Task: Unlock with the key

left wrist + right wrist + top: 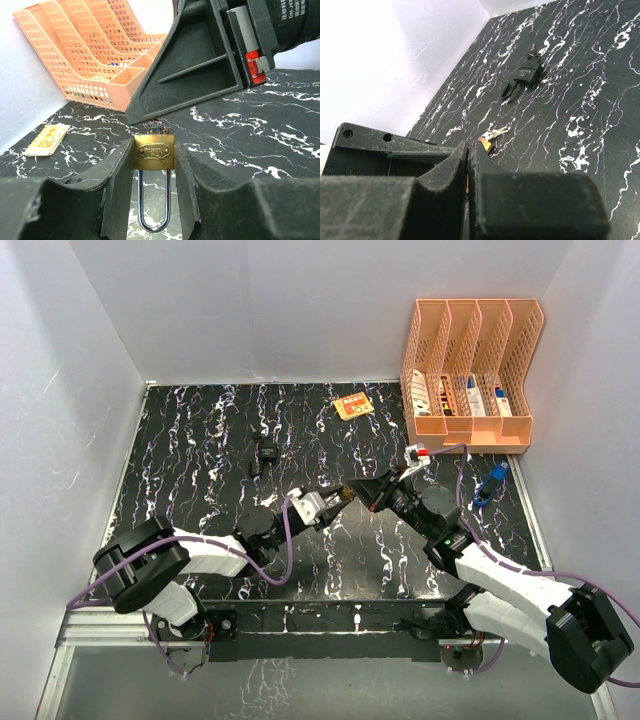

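Observation:
A brass padlock (154,151) with a long steel shackle (152,210) pointing back at the wrist sits between the pads of my left gripper (154,145), which is shut on its body. It is held well above the black marbled table, near the middle (343,496). My right gripper (468,145) is shut, its tips meeting the padlock's keyhole end (486,144). A small bunch of keys (495,133) hangs there. The key at the keyhole (152,125) is pinched under the right fingers (190,65), its bow mostly hidden.
An orange file organiser (470,370) stands at the back right. An orange card (352,406) lies left of it. A black padlock (265,455) lies on the table behind the left gripper, and a blue object (490,485) by the right wall.

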`<state>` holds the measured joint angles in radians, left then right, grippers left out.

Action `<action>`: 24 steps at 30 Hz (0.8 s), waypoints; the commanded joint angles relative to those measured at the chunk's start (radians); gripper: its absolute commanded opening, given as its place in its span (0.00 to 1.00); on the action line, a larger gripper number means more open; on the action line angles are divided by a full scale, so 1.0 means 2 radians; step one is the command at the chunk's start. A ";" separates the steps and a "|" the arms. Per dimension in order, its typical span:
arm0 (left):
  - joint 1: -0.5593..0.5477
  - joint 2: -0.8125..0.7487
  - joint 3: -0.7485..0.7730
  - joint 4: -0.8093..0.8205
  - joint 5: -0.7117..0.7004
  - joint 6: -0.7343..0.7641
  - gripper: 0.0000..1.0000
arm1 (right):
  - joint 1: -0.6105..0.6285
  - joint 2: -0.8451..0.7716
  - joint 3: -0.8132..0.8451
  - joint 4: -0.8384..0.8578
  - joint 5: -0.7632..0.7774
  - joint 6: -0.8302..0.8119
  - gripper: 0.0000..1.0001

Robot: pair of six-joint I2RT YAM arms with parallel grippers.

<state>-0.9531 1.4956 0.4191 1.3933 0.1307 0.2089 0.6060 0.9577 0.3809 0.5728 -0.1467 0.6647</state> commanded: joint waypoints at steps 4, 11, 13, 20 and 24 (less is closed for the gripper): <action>-0.013 -0.010 0.050 0.015 -0.052 0.009 0.00 | 0.002 0.022 0.013 -0.040 0.010 0.023 0.00; -0.033 0.001 0.075 -0.021 -0.140 0.026 0.00 | 0.002 0.048 0.032 -0.078 0.041 0.072 0.00; -0.041 0.007 0.082 -0.027 -0.162 0.037 0.00 | 0.003 0.055 0.039 -0.087 0.045 0.083 0.00; -0.061 0.026 0.097 -0.050 -0.219 0.065 0.00 | 0.003 0.073 0.057 -0.117 0.060 0.109 0.00; -0.066 0.034 0.105 -0.064 -0.239 0.067 0.00 | 0.003 0.077 0.060 -0.128 0.064 0.118 0.00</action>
<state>-1.0721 1.5764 0.5503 1.1805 -0.2756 0.3145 0.5976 1.0962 0.4717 0.4107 0.0174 0.8604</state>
